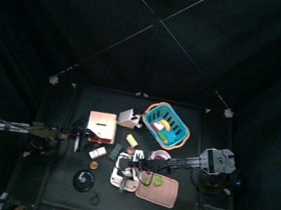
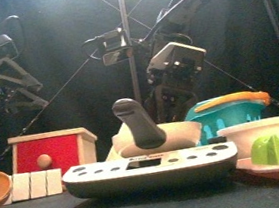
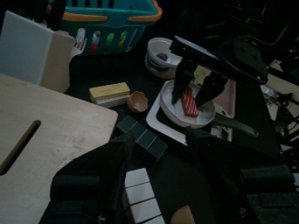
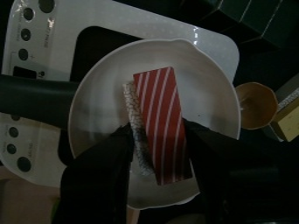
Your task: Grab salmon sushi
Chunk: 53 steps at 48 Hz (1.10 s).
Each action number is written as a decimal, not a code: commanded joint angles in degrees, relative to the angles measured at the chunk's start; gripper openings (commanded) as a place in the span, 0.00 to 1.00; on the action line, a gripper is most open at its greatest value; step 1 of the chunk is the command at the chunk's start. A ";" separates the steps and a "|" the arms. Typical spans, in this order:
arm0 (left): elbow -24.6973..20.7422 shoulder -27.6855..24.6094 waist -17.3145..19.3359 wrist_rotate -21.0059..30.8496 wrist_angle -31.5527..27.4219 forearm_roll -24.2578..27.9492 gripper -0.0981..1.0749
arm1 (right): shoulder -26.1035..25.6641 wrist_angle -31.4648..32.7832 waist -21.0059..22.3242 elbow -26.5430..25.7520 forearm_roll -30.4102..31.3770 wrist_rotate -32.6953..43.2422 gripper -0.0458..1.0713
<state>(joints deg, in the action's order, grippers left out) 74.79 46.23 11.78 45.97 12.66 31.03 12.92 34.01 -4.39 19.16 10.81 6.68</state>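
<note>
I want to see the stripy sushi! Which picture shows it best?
The right wrist view: the red-and-white striped salmon sushi fills the middle of the white round frying pan, between the right end effector's jaws. The left wrist view shows it small. The top and front views don't show it clearly.

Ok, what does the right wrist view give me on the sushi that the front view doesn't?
Of the two, only the right wrist view shows the salmon sushi: a striped red-orange piece in a white frying pan that sits on a white toy stove, with the right hand open and a jaw on either side of it. Of the two, only the front view shows the red and wood box, the teal basket and the left hand raised above the table. Both show the toy stove and the right arm over it.
</note>
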 commanded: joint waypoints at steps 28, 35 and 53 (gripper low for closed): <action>-0.70 -0.09 0.09 -0.09 0.18 -0.09 0.83 | -4.92 0.70 0.79 -8.09 -1.14 0.97 0.52; -0.70 -0.09 0.09 -0.09 0.26 -0.18 0.83 | -5.98 -0.26 2.99 -8.96 -2.29 1.23 0.52; -0.79 -0.09 0.09 -0.18 0.18 -0.44 0.83 | -6.94 -3.16 11.16 -6.59 -8.17 3.52 0.52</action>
<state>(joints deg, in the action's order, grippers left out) 74.71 46.23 11.69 45.88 12.66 30.67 8.70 31.82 6.06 13.01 2.02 9.84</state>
